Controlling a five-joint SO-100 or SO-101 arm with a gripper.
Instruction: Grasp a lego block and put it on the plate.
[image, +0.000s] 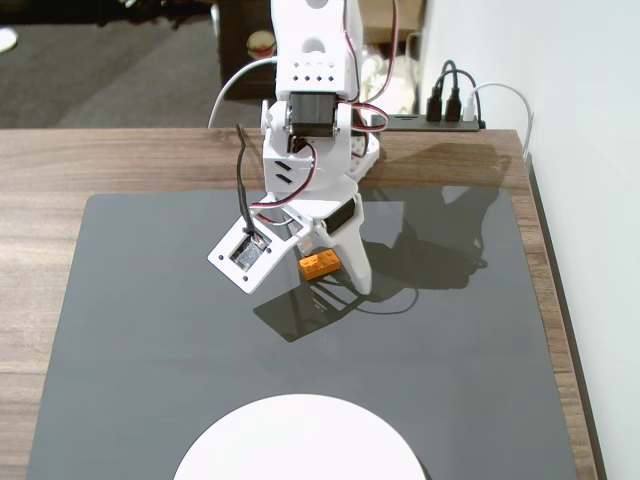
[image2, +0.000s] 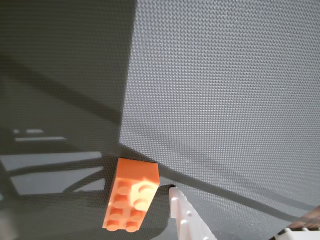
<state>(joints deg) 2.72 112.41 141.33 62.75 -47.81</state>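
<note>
Fixed view: the white two-finger gripper (image: 335, 262) hung at frame centre over the dark grey textured mat (image: 140, 340). The small orange studded plastic lego block (image: 319, 264) lay on the mat just left of the white finger (image: 352, 262); the other finger was hidden, so whether the claw was spread or pressed together could not be told. The large plain white round plate (image: 300, 445) sat empty at the bottom edge, well apart from the block. No writing was readable.

Wrist view: the block (image2: 131, 194) lay lower centre, and a white fingertip (image2: 181, 210) stood just right of it.
</note>
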